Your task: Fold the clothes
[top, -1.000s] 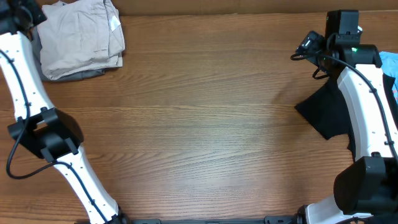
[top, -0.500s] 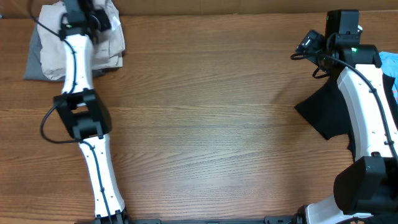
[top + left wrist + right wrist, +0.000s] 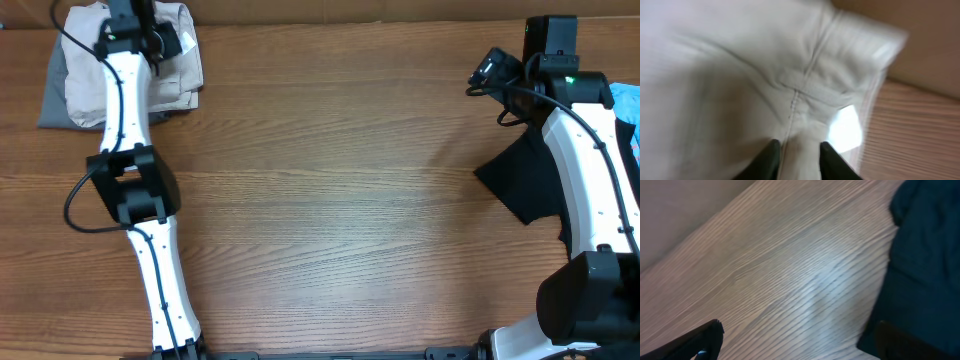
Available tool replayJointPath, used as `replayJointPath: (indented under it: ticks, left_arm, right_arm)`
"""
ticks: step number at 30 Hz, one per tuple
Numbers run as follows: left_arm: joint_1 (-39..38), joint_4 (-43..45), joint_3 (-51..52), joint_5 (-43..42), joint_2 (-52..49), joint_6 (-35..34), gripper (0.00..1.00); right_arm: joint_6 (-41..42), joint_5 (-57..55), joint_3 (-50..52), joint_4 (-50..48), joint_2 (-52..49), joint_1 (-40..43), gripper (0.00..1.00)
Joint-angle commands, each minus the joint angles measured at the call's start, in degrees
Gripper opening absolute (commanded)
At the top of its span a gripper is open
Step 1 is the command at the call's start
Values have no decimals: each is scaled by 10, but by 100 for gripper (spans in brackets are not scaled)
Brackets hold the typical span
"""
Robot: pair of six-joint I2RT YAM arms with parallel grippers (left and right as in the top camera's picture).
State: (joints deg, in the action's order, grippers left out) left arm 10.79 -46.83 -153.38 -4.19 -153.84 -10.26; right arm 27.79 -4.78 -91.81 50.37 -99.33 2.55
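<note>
The pale beige shorts [image 3: 85, 85] lie folded in a pile at the table's far left corner, on top of a grey garment [image 3: 50, 105]. My left gripper [image 3: 140, 18] is above the right part of the pile. In the left wrist view its fingers [image 3: 800, 160] stand close together with nothing held between them, beside the small white tag [image 3: 845, 127]. A black T-shirt [image 3: 520, 180] lies at the right, partly under my right arm. My right gripper [image 3: 487, 72] is open wide and empty above bare table [image 3: 790, 345], with the black T-shirt [image 3: 925, 255] to its right.
The wooden table [image 3: 320, 200] spans the view. A blue item [image 3: 628, 105] shows at the right edge behind my right arm. A brown wall runs along the table's far edge.
My left arm has swung in from the far left over the beige shorts, which uncovered the grey garment's left edge. The right arm has hardly moved.
</note>
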Motion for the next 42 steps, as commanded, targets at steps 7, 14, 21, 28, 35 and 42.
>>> replayJointPath:
  ticks: [7, 14, 21, 28, 35, 42]
  left_arm:
    - [8, -111, -37, 12, 219, -1, 92]
    - [8, -201, -37, -8, 249, -1, 100]
    - [8, -284, -33, -10, 247, -5, 100]
    - [8, -284, -33, -9, 247, -5, 100]
    - [8, -284, -33, -9, 247, -5, 100]
    - [8, -284, -33, -9, 247, -5, 100]
  right_arm:
    - [-2, 34, -10, 32, 94, 1, 100]
    - [-2, 34, -6, 164, 215, -1, 100]
    - [-1, 44, 49, 254, 301, -25, 100]
    - [-1, 155, 52, 379, 305, -26, 100]
    - [-2, 160, 52, 385, 304, -26, 100]
    - [-8, 143, 52, 407, 304, -26, 100]
